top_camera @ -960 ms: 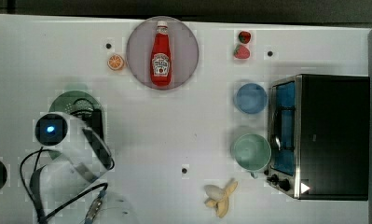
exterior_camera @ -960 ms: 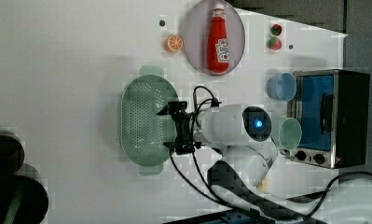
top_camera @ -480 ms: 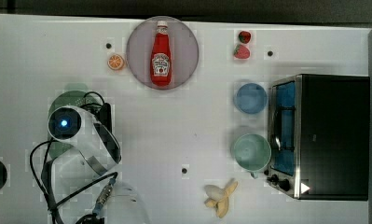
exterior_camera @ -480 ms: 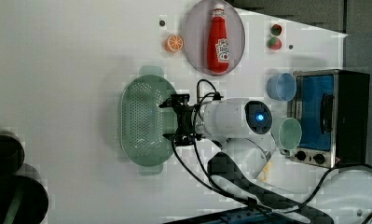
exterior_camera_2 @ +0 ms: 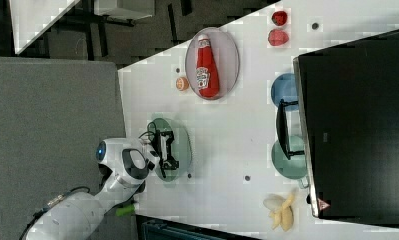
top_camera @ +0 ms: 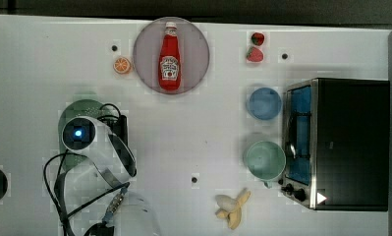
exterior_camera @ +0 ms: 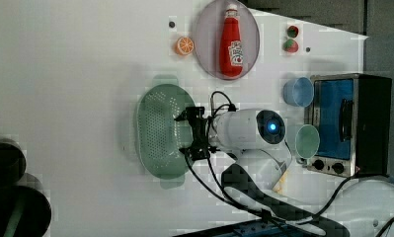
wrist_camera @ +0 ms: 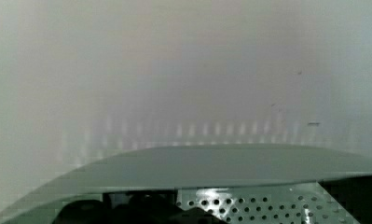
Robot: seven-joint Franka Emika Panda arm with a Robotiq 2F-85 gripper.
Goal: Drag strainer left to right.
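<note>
The fingers stand spread wide with nothing between them, reaching over the near rim of the strainer, as the left view shows. In this view the strainer lies flat on the white counter, well apart from the orange slice and the plate bearing the ketchup bottle. The risk I judge here: if the fingers close beside the rim rather than around it, they will slip off and the strainer will not follow.

In the top view the arm's white wrist covers most of the strainer, which sits toward the top view's left. Across the counter toward the top view's right stand the blue cup, the mint-green cup and the toaster oven. A drag carried too far could push the strainer into those cups.

In the right view the fingers hang over the strainer; the banana lies far off, near the oven.

In the wrist view the strainer's rim arcs close under the camera with the holed floor beyond. Pressing down hard on such a light, shallow shell could tip it instead of sliding it.
</note>
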